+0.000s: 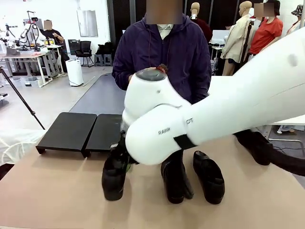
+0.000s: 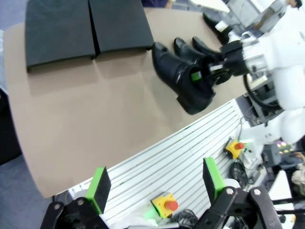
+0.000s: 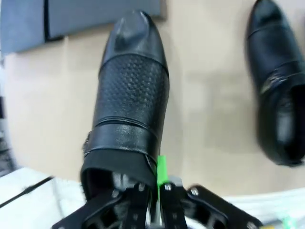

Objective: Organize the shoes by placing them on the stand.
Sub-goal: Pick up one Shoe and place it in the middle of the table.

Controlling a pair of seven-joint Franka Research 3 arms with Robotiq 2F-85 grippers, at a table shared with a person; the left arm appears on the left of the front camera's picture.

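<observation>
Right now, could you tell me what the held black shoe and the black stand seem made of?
The glossy black slip-on shoe in the right claw: probably leather, given its sheen and perforated band. The low matte black two-platform stand: no glare; plastic or painted wood, unclear.

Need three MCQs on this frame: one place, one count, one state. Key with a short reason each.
1. The shoe in the right tool is:
A. resting fully on the stand
B. over the table, at the stand's near edge
C. stacked on another shoe

2. Shoes on the stand:
A. none
B. two
C. four

3. The left tool is:
A. open, holding nothing
B. shut on a shoe
C. shut on the stand

Key:
1 B: its length lies over bare table, with the toe about at the stand's edge.
2 A: the stand's top is bare.
3 A: its green pads stand wide apart with nothing between them.
</observation>
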